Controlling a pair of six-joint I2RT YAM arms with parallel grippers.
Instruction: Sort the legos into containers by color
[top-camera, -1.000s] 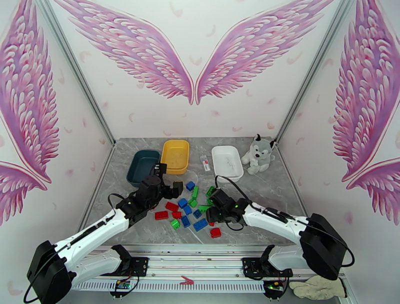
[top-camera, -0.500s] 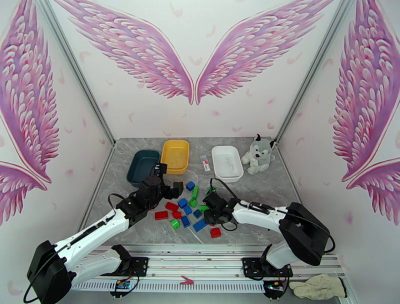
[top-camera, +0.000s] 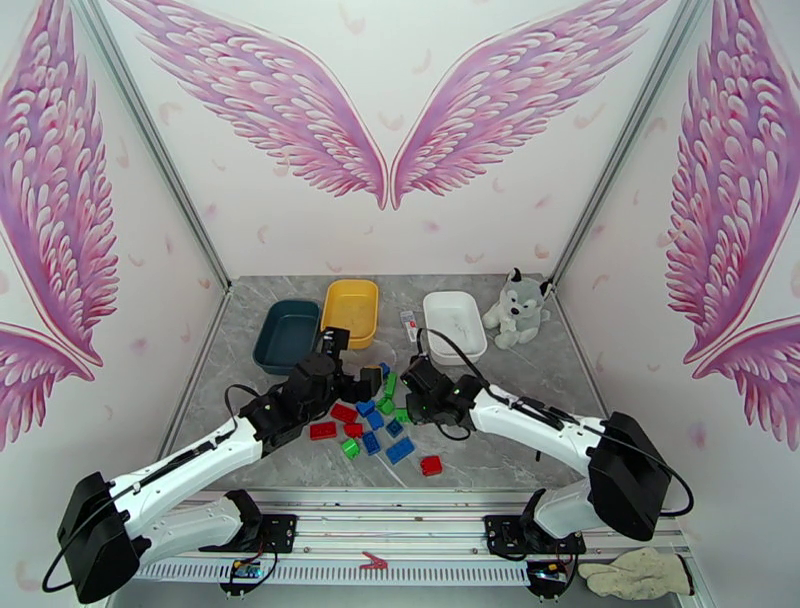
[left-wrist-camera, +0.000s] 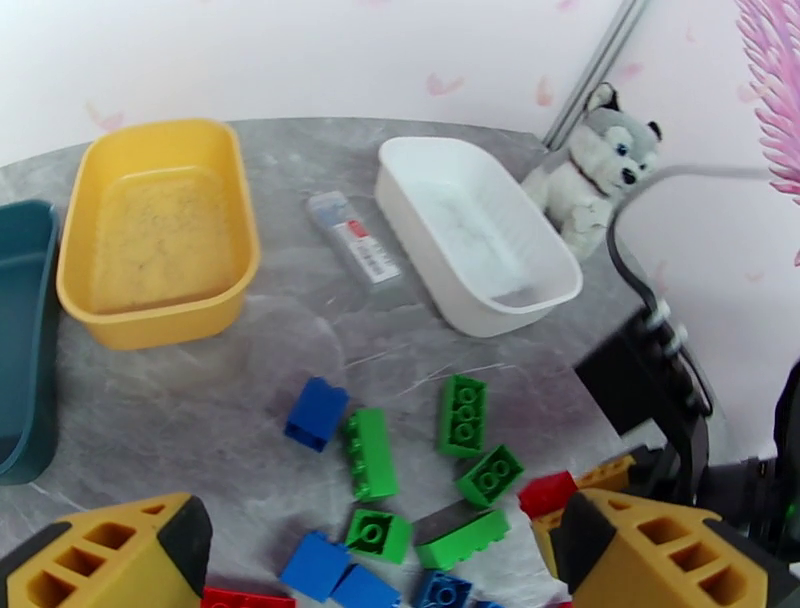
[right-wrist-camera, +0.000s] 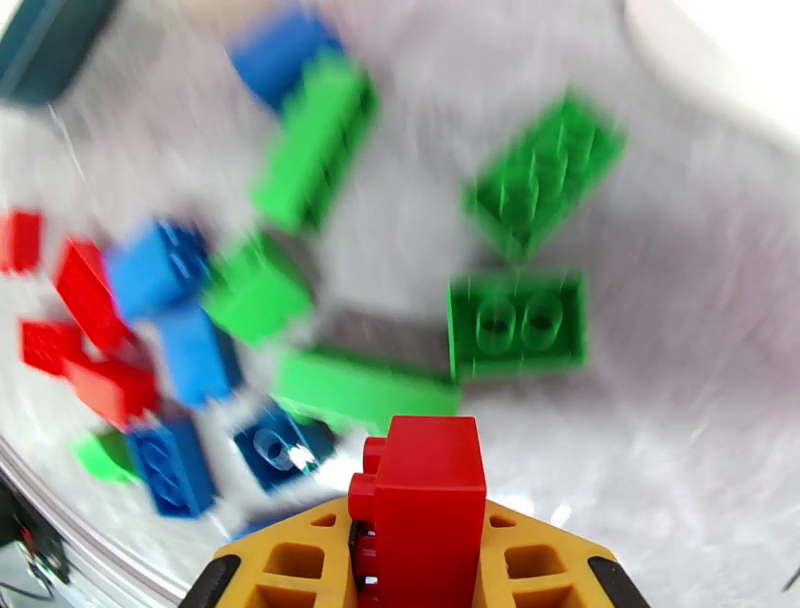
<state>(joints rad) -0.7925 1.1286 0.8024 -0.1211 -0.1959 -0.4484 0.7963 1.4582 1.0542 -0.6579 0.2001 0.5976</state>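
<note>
Advanced right end effector (right-wrist-camera: 418, 545) across the legos (top-camera: 372, 428); clamped onto red lego (right-wrist-camera: 428, 470). Holds left end effector (left-wrist-camera: 380, 555) wide. Leaves trays (left-wrist-camera: 150, 325) seemingly empty, pile unsorted on surface (left-wrist-camera: 200, 400).

A plush husky (top-camera: 516, 306) sits upright at two o'clock on the grey marbled worktop (top-camera: 540, 385); a white-and-red tube (top-camera: 409, 326) lies flat at twelve; a pale glove (top-camera: 634, 575) lies beyond its edge at five

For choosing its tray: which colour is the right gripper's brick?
Red brick; right wrist view shows it best.
</note>
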